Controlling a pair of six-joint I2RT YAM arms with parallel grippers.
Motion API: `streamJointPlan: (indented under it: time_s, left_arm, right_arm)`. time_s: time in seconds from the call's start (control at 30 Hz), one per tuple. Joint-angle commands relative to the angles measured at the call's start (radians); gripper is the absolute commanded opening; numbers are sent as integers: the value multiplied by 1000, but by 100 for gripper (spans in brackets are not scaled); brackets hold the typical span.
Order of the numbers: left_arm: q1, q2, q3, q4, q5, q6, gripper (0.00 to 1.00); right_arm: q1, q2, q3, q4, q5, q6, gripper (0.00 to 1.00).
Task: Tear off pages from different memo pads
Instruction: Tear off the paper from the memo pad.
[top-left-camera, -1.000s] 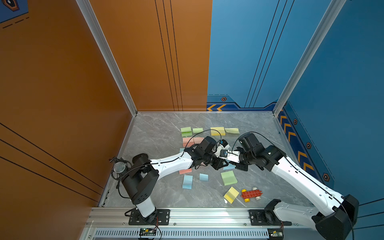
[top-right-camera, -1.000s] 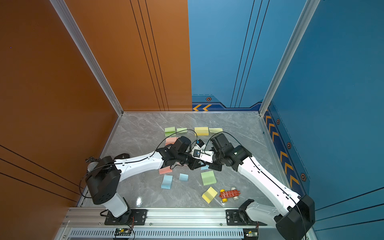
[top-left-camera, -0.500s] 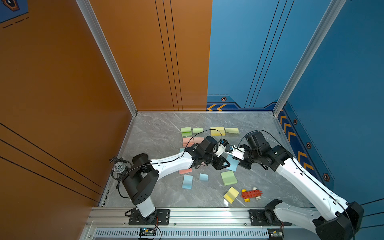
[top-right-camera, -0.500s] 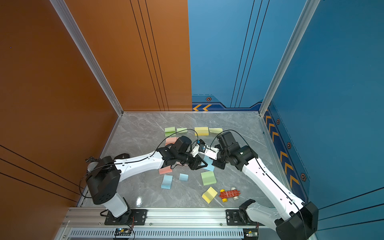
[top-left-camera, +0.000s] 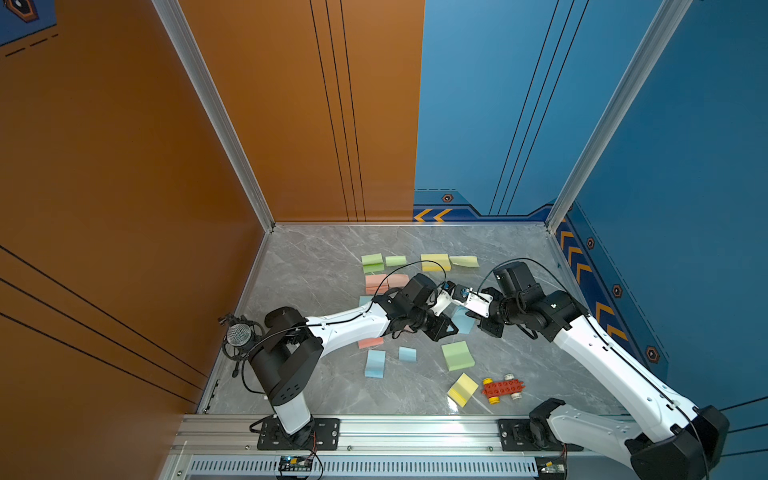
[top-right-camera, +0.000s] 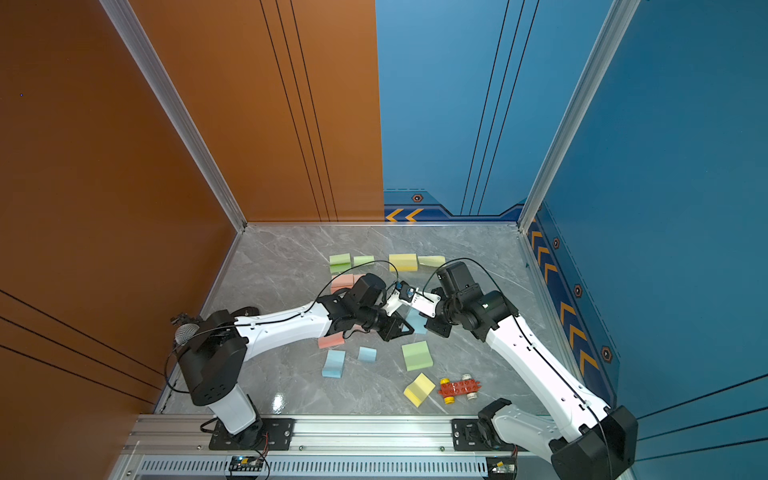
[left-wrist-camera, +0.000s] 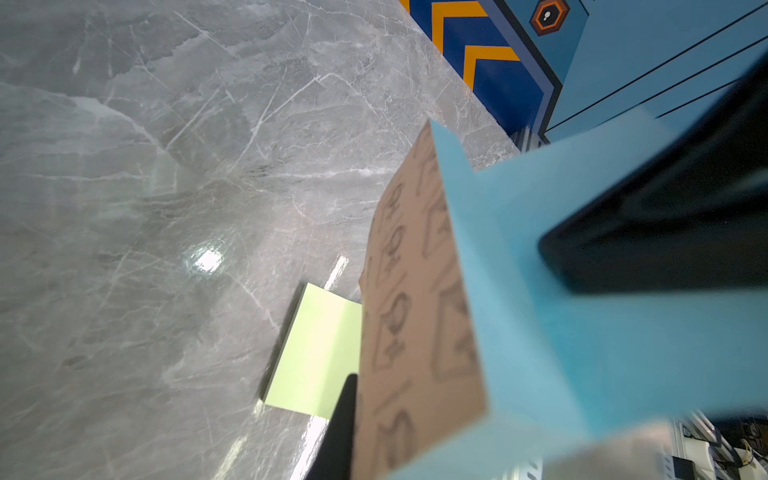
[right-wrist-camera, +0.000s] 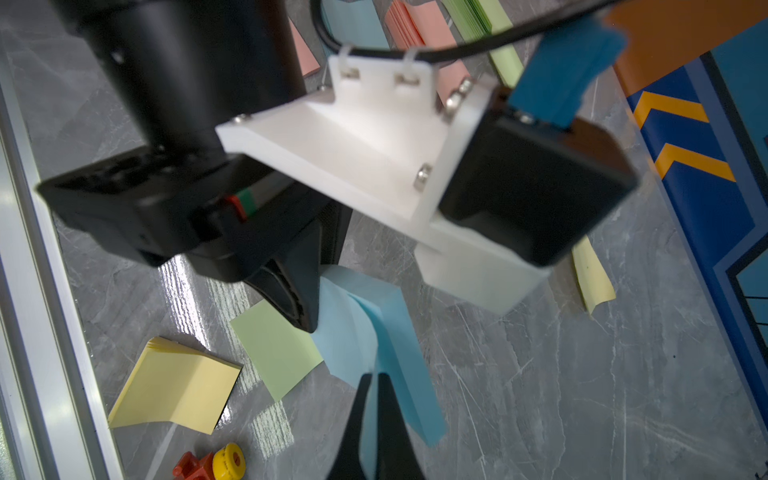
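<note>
A blue memo pad (top-left-camera: 464, 319) with a brown card back (left-wrist-camera: 415, 311) hangs above the floor between both arms. My left gripper (top-left-camera: 451, 329) is shut on the pad, one black finger (left-wrist-camera: 341, 419) lying against the card back. My right gripper (right-wrist-camera: 372, 380) is shut on a blue page (right-wrist-camera: 353, 332) that peels away from the pad's block (right-wrist-camera: 405, 345). In both top views the two grippers meet at mid-floor, and the right gripper (top-left-camera: 482, 327) sits just right of the pad. Other memo pads lie scattered on the floor.
A green pad (top-left-camera: 457, 355), a yellow pad (top-left-camera: 462, 390) and a red toy car (top-left-camera: 502, 388) lie nearest the front. Blue pads (top-left-camera: 375, 363) and a pink pad (top-left-camera: 370, 343) sit under the left arm. Green, pink and yellow pads (top-left-camera: 435, 262) line the back. The walls stand close by.
My right arm has drawn back to the right, away from the left gripper, and blue paper now shows in the gap between them. The left arm has barely moved.
</note>
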Motion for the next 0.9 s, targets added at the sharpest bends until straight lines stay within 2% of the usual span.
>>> streamJointPlan:
  time_s: [0.0, 0.37, 0.87]
  left_arm:
    - [3, 20, 18, -20, -27, -20, 0]
    - [43, 26, 1, -21, -42, -77, 0]
    - [120, -23, -52, -31, -77, -155, 0]
  right_arm:
    - [-26, -34, 31, 6, 24, 19, 0]
    - [-71, -59, 62, 6, 36, -51, 0]
    - [-108, 128, 199, 6, 49, -162, 0]
